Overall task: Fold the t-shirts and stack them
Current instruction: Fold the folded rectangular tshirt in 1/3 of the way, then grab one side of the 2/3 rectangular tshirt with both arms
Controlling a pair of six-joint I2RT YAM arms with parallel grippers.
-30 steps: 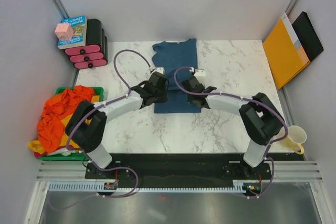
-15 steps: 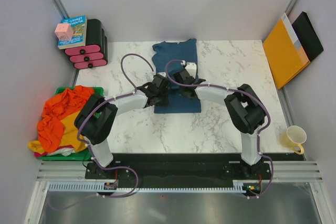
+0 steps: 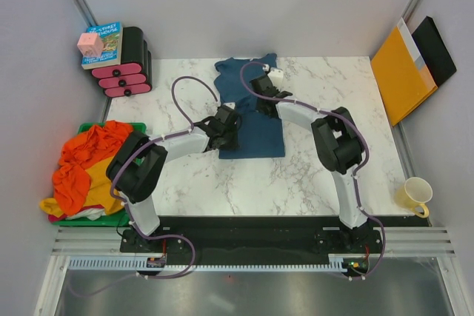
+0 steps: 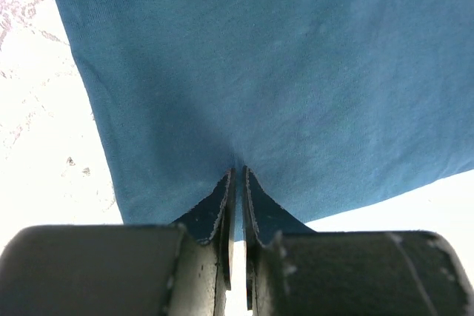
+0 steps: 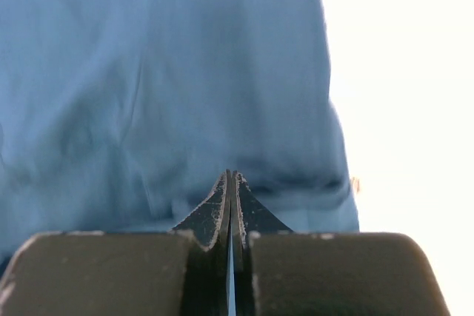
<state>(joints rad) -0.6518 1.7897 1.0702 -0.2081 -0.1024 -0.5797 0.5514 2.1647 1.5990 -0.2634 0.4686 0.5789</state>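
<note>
The right tool (image 5: 231, 174) has swept from mid-bench toward the far edge, pressed together on a bunched fold of the dark teal t-shirt (image 3: 255, 135), whose far half now lies rumpled. The left tool (image 4: 238, 171) rests its closed tips on the shirt near its near-left corner, where the cloth lies flat. The marble of the bench (image 3: 333, 183) shows on both sides of the shirt.

A white marble counter (image 3: 326, 175) with fine grey veins fills the middle of the overhead view, rectangular, with a black rail along its near edge. One dark teal-blue t-shirt (image 3: 259, 138) lies directly on it, folded into a long narrow strip that runs from the far edge toward the middle of the counter. The shirt's near hem lies straight and flat on the marble, while its far end, by the collar, is rumpled and bunched. Marble shows to the left and right of the strip and in front of its near hem.
</note>
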